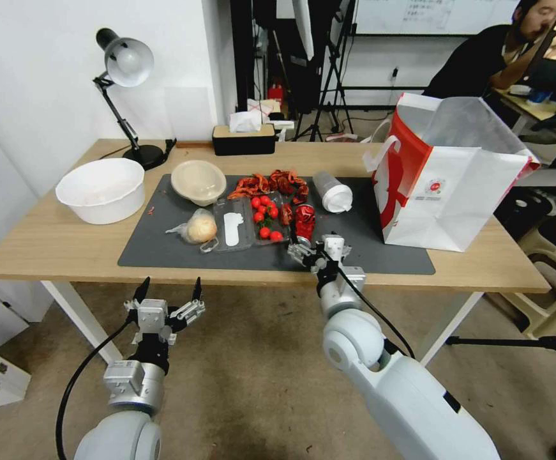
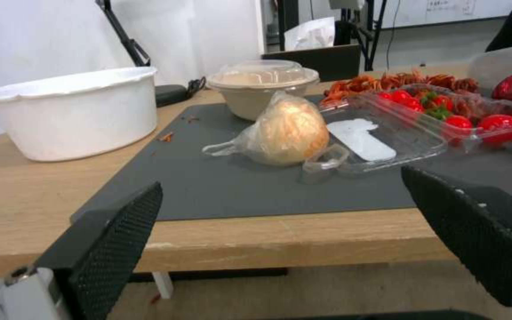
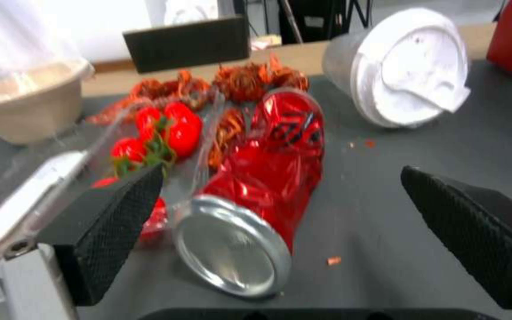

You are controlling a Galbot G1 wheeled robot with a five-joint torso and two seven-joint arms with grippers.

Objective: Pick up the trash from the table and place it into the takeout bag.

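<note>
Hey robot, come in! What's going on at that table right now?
Right gripper at crushed red can, jaws open. Left gripper open, short of the table. Takeout bag stands open. Clear tomato tray crowds the can.

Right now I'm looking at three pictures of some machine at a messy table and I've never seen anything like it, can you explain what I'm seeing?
This is a wheeled robot with two arms, each ending in a two-fingered gripper. The wide picture comes from a camera on its head, looking down at a light-wood table with a dark grey mat. The other two come from cameras on its wrists, looking out between the black fingers.

On the mat lie a crushed red can, a bagged bun, a clear tray of cherry tomatoes, a beige paper bowl, a tipped-over white-lidded cup and red food scraps. A white bowl sits off the mat, and a white and red takeout bag stands open on the robot's right.

The right gripper is open around the can's near end, holding nothing yet. The left gripper hangs open, off the table's front edge.
</note>
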